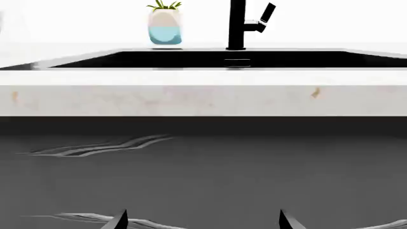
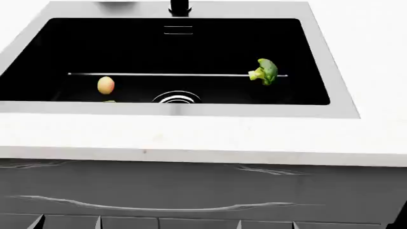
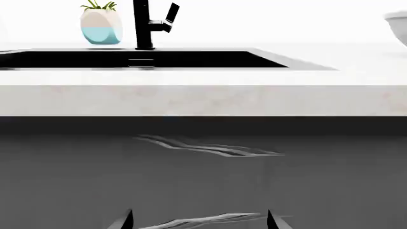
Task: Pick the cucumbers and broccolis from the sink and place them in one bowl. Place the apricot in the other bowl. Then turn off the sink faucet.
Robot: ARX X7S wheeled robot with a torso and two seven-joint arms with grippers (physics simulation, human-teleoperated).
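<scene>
With both arms held low before the dark cabinet front, each wrist view catches only two dark fingertips at its near edge. Left end effector point(image 1: 202, 220): tips set wide apart, nothing between them. Right end effector point(image 3: 198, 220): same, tips wide apart, nothing held. Neither touches the cabinet drawers point(image 2: 190, 191), whose pale wavy veins show in all three views.

Above the drawers runs the pale speckled worktop point(image 2: 190, 136), its front edge facing the wrist cameras. Set into it is the sink point(image 2: 343, 112), black basin with a grey steel rim. Head view: the apricot point(image 2: 106, 85) sits in the basin toward the left, near the chrome drain point(image 2: 177, 98). One of the broccolis point(image 2: 264, 71) lies well apart, toward the right. Cucumbers: cannot tell, none clearly visible.

At the far rim stands the sink faucet point(image 1: 237, 24), lever angled out to the side. Beside it, a small potted plant point(image 1: 165, 25). A white bowl point(image 3: 398, 26) edge shows on the worktop right of the sink.
</scene>
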